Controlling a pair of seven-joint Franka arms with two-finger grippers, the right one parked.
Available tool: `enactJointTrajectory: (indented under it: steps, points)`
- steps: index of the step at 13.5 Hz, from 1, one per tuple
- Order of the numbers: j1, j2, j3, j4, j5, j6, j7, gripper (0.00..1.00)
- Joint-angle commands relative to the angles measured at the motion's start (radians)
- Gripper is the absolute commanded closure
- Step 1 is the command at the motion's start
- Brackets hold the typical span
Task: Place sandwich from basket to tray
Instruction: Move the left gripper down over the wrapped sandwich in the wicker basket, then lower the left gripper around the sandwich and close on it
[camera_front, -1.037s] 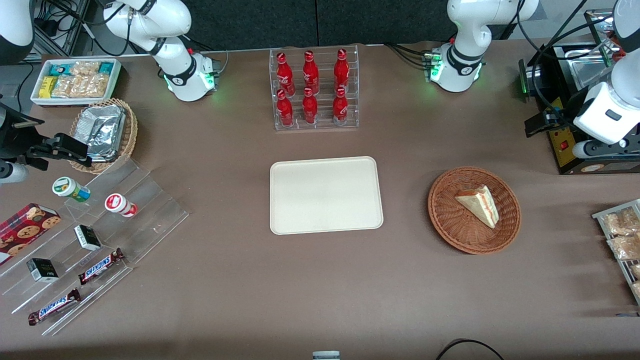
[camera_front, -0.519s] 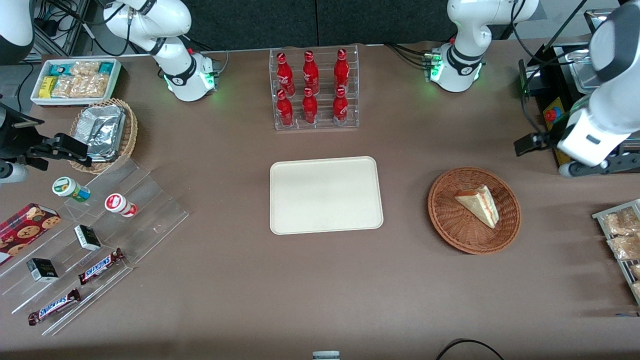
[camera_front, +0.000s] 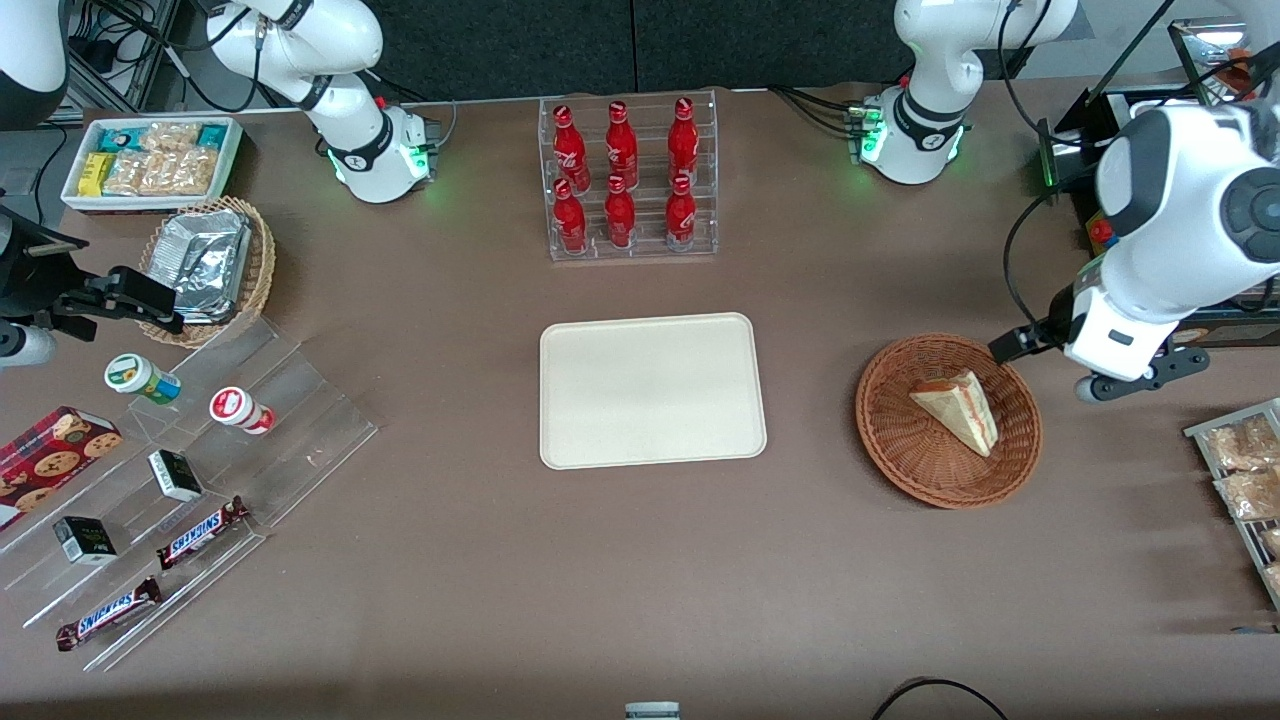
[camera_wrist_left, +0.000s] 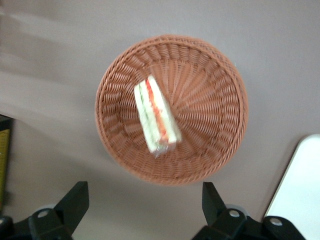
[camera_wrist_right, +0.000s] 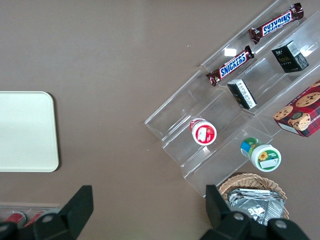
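Above the basket (camera_wrist_left: 171, 107), spread gripper (camera_wrist_left: 142, 210), sandwich (camera_wrist_left: 156, 115) untouched inside.

brown table (camera_front: 480, 560), evenly lit; dark wall panel (camera_front: 640, 45) above the bottle rack (camera_front: 630, 180).

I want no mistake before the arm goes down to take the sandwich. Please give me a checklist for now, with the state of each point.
1. Gripper open: ok, fingers stand wide apart.
2. Gripper empty: ok, nothing between the fingers.
3. Sandwich in basket: ok, it lies alone on the weave.
4. Gripper over sandwich: not ok, it hangs above the basket's edge, toward the working arm's end.
5. Tray free to receive: ok, nothing lies on it.
6. Fingers lined up across the sandwich: cannot tell.
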Motion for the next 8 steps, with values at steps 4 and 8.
enactJointTrajectory:
  steps: [4,8]
  points:
    - [-0.003,0.047,0.002,-0.154,-0.009,0.261,-0.228,0.0]
    - [0.005,0.102,0.002,-0.169,-0.009,0.298,-0.297,0.0]
